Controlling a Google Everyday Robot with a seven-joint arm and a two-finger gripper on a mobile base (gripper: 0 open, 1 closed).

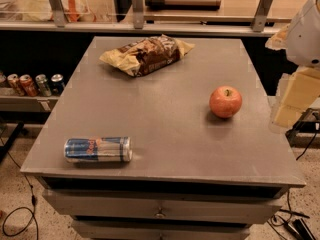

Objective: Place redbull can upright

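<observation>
Lying on its side at the front-left corner of the table (165,129), the redbull can (98,149) awaits the gripper (294,98), off the table's right edge, its opening impossible to tell; a mid-body grasp would best tip it upright

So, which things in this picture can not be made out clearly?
1. The gripper, camera view: at the right edge beside the table, cut off by the frame.
2. The can, lying on its side at the table's front left: its label text is too small to read.
3. The small cans on the left shelf: labels too small, and the row is cut by the left edge.
</observation>
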